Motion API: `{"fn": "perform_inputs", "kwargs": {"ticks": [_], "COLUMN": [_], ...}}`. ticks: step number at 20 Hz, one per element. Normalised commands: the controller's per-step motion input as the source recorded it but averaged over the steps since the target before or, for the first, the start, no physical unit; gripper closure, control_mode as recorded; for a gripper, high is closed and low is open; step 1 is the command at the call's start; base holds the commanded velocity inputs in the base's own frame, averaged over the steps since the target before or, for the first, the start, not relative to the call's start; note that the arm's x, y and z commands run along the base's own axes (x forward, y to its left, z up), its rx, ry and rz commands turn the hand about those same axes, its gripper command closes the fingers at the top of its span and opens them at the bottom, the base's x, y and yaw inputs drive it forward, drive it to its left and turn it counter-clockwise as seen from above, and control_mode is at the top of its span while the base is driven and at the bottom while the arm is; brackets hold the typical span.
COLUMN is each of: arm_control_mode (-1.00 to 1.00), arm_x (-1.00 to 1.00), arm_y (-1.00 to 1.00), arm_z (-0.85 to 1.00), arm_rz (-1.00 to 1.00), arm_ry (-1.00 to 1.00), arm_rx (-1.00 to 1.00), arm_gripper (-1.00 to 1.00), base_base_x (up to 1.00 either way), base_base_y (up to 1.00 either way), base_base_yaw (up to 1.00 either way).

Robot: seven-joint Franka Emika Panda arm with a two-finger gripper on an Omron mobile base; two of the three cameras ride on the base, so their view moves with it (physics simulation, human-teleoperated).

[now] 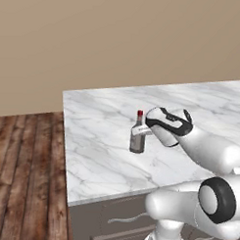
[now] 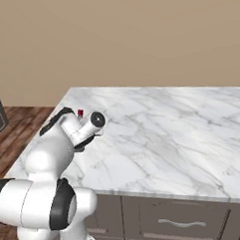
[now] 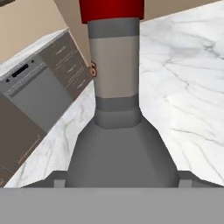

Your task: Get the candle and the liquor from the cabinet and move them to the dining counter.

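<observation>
Arm reaches level; pincer [image 1: 147, 133] grips the liquor [image 1: 137, 134] above the dining counter [image 1: 101, 155].

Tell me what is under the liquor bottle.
The liquor is held above the dining counter, bare marble beneath it. The claw sits against its right side.

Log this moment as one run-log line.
phase: placing liquor | liquor: in gripper above dining counter, toward its left side | gripper: holding the bottle | candle: not logged
</observation>
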Motion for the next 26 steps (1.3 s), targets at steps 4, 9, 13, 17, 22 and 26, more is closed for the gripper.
{"fn": "perform_inputs", "kwargs": {"ticks": [4,9,13,17,22,26], "arm_control_mode": [-1.0,-1.0,-1.0,-1.0,-1.0,-1.0], "arm_x": [0.4,0.29,0.29,0.24,0.07,-0.01], "arm_y": [-0.06,-0.01,0.0,0.08,0.14,0.07], "arm_z": [-0.32,-0.38,-0.37,-0.38,-0.24,-0.21], "arm_rz": [0.15,0.14,0.11,0.12,0.15,0.1], "arm_ry": [0.13,0.12,0.1,0.04,-0.12,-0.27], "arm_rx": [0.1,0.08,0.04,0.0,0.0,0.0], "arm_gripper": [1.0,1.0,1.0,1.0,1.0,1.0], "base_base_x": [0.0,0.0,0.0,0.0,0.0,0.0], "base_base_y": [0.0,0.0,0.0,0.0,0.0,0.0], "base_base_yaw": [0.0,0.0,0.0,0.0,0.0,0.0]}}
